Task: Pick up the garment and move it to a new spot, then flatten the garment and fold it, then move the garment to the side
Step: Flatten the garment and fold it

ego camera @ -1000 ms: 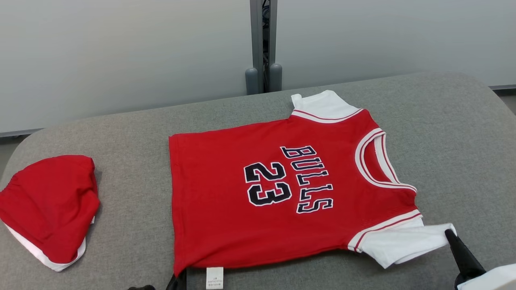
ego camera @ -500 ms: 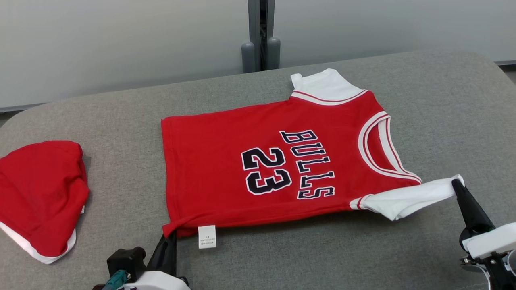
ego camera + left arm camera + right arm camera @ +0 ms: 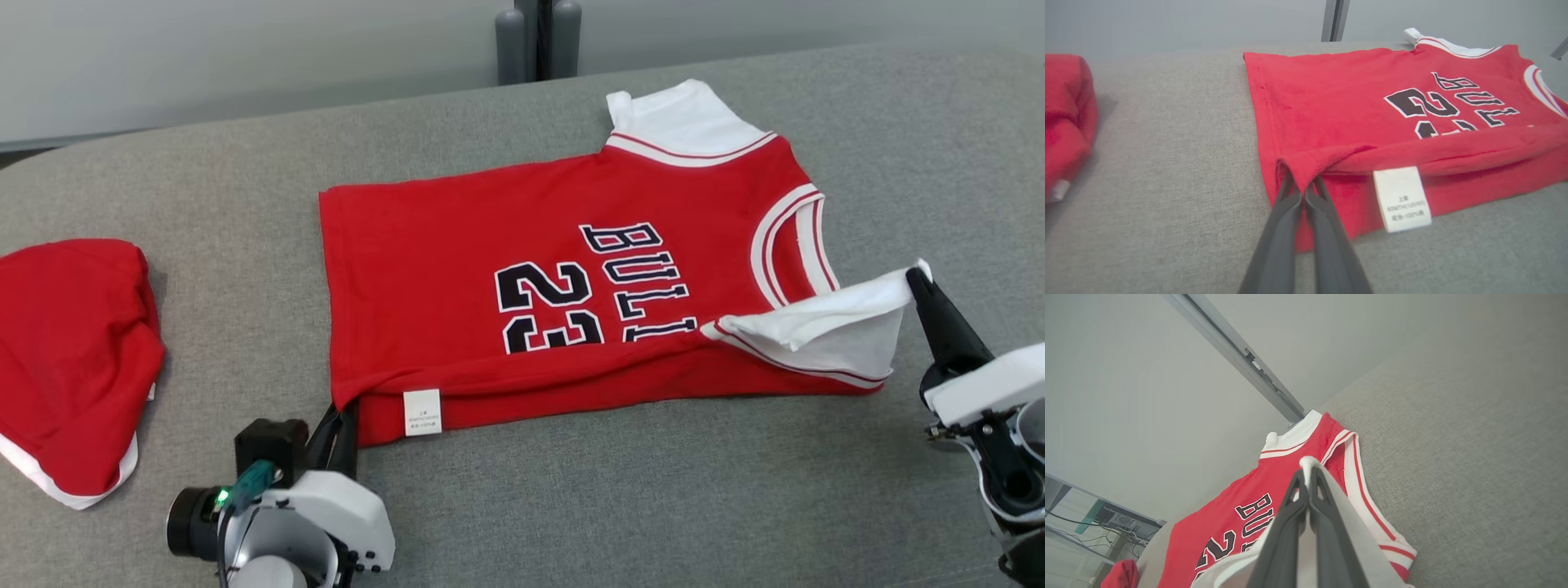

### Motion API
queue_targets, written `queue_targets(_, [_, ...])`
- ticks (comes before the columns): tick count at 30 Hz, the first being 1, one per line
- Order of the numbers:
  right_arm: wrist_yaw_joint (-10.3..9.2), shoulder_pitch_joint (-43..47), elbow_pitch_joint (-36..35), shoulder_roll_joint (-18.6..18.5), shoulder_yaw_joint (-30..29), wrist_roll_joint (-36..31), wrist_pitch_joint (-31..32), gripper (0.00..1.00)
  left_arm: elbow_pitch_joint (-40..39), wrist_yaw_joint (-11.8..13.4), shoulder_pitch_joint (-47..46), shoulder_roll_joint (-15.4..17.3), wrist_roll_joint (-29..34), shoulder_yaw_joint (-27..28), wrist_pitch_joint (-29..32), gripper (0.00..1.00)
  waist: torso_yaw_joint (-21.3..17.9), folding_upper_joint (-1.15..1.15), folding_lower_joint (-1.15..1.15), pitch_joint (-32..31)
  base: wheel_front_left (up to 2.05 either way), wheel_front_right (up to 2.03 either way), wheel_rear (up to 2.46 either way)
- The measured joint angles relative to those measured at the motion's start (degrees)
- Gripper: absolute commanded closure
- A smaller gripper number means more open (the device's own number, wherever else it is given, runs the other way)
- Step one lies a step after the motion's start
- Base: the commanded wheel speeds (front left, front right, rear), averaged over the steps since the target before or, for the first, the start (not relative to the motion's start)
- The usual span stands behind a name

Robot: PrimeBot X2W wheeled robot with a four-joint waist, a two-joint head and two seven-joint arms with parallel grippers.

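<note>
The jersey (image 3: 539,237) lies spread on the grey counter (image 3: 653,506), so moving and flattening look done, and I judge the first fold is under way. My left gripper (image 3: 341,412) is pressed together on the near hem corner (image 3: 1300,163). My right gripper (image 3: 916,282) pinches the white sleeve (image 3: 824,322), held up off the counter. Still left: lay this edge across, finish folding, and shift the jersey aside. A second ago the near edge lay flat; now it rolls over the lower part of the number and lettering. The head camera has also tilted.
</note>
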Motion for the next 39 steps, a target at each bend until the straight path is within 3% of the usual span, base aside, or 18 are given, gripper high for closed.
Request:
queue_targets(14, [0.0,-11.08,7.9,-0.41,3.72,-2.59,2.71,1.0,5.32,0.25,-9.26,-0.62,1.69,-1.54,1.99,1.0,0.44,0.0,0.0,6.67,0.0,0.0,0.0])
queue_targets(34, [0.0,-18.11,14.26,-3.31,8.99,1.09,0.73,1.0,9.77,0.47,-13.18,-2.55,1.78,-2.86,-0.24,1.0,2.82,0.0,0.0,9.43,0.0,0.0,0.0])
queue_targets(35, [0.0,-18.14,14.52,-3.49,9.5,1.03,0.71,0.91,9.87,0.47,-13.24,-2.63,1.76,-2.93,-0.42,0.82,2.91,0.0,0.0,9.48,0.0,0.0,0.0])
queue_targets(36, [0.0,-18.3,14.69,-3.58,9.77,1.08,0.71,0.01,10.0,0.47,-13.33,-2.7,1.71,-3.0,-0.49,0.51,3.0,0.0,0.0,9.49,0.0,0.0,0.0])
queue_targets(37, [0.0,-18.63,14.82,-3.61,10.0,1.34,0.73,0.0,10.14,0.48,-13.4,-2.78,1.71,-3.05,-0.66,0.0,3.05,0.0,0.0,9.48,0.0,0.0,0.0])
queue_targets(39, [0.0,-18.89,14.89,-3.69,10.79,1.57,0.87,0.0,10.43,0.82,-13.46,-2.93,1.71,-3.14,-0.85,0.0,3.1,0.0,0.0,9.38,0.0,0.0,0.0])
